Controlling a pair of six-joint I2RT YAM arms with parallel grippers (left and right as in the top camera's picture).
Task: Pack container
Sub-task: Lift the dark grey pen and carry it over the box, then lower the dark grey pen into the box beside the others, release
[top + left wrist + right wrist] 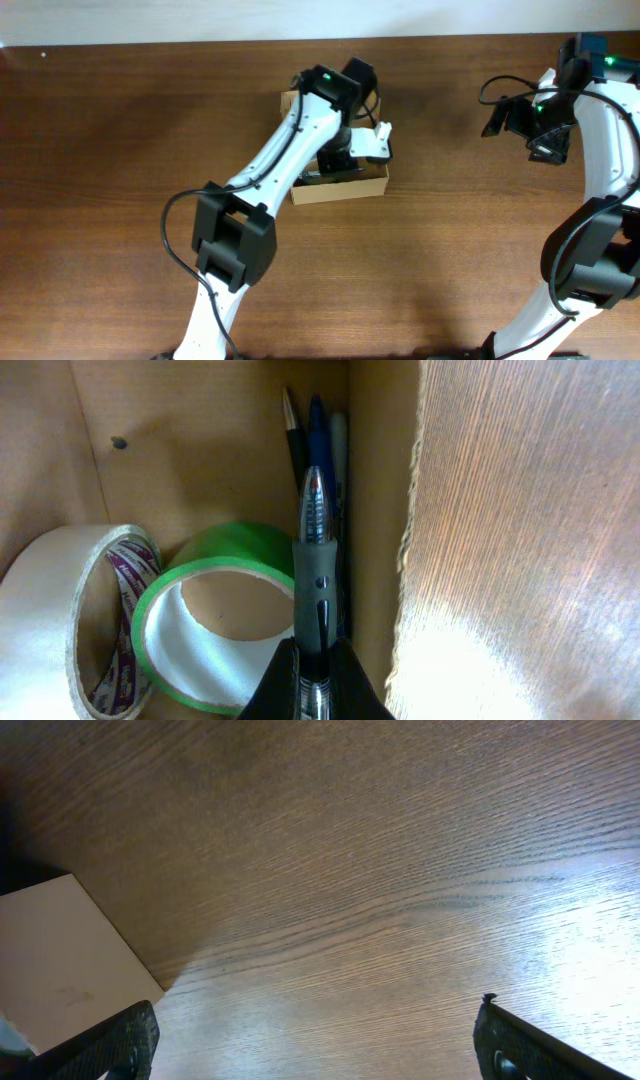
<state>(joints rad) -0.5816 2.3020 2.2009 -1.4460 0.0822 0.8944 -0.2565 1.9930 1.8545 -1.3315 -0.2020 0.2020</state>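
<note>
Gripping a pen [314, 550] by its lower end, my left claw [315, 685] is clenched on the clear barrel just below the grey rubber grip. The pen points away from the fingers, along the inside of the container's right wall. My claw is down inside the container [190, 450], a tan cardboard box that sits open on the desk [380, 870] near its far edge, about midway across in the overhead view.

Close around the held pen it is crowded. The green tape roll [235, 545] stands tilted just to the left of the pen, with its white inner face turned towards the camera and its rim next to the grey grip. Beyond the tip, the other pens [318, 430] lie side by side against the same wall: one black, one blue, one pale. My pen sits over them in the wrist view, and I cannot tell whether it touches them. Further left, the white tape roll [40, 610] leans against the green one, with purple print on its core. A small dark spot [119, 443] marks the box floor behind the rolls.

My right claw [318, 1045] is released, its fingers spread wide over bare wood, well apart from the container on the desk's right side. A pale flat block [60, 960] lies near its left finger; I cannot tell what it is.
</note>
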